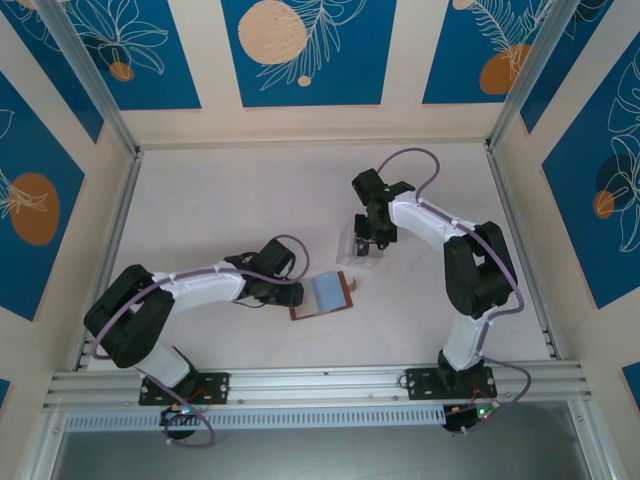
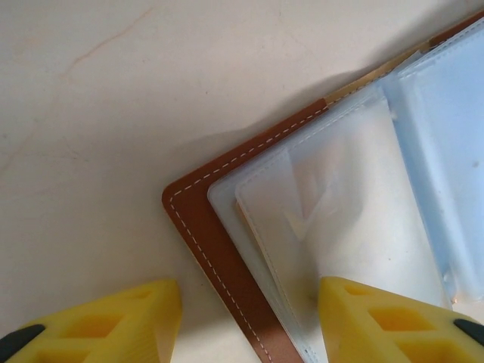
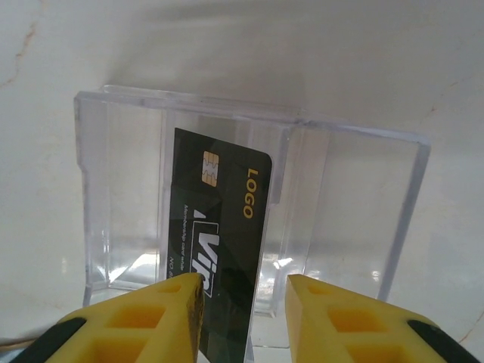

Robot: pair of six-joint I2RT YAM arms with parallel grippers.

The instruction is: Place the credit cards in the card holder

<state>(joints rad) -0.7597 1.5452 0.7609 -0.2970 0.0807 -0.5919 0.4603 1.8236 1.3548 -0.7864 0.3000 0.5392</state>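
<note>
Top external view: on the pale worktop (image 1: 200, 200), the left tool (image 1: 285, 291) sits low at the left edge of the card holder (image 1: 322, 296), which lies open near the centre with its bluish sleeves upward. In the left wrist view its yellow fingers (image 2: 113, 321) stand apart, astride the holder's brown stitched corner. Further right, a clear plastic stand (image 3: 340, 204) holds one dark credit card (image 3: 227, 204). The right tool (image 3: 243, 291) brackets the card's lower part, jaws apart, with a gap beside the right finger.
</note>
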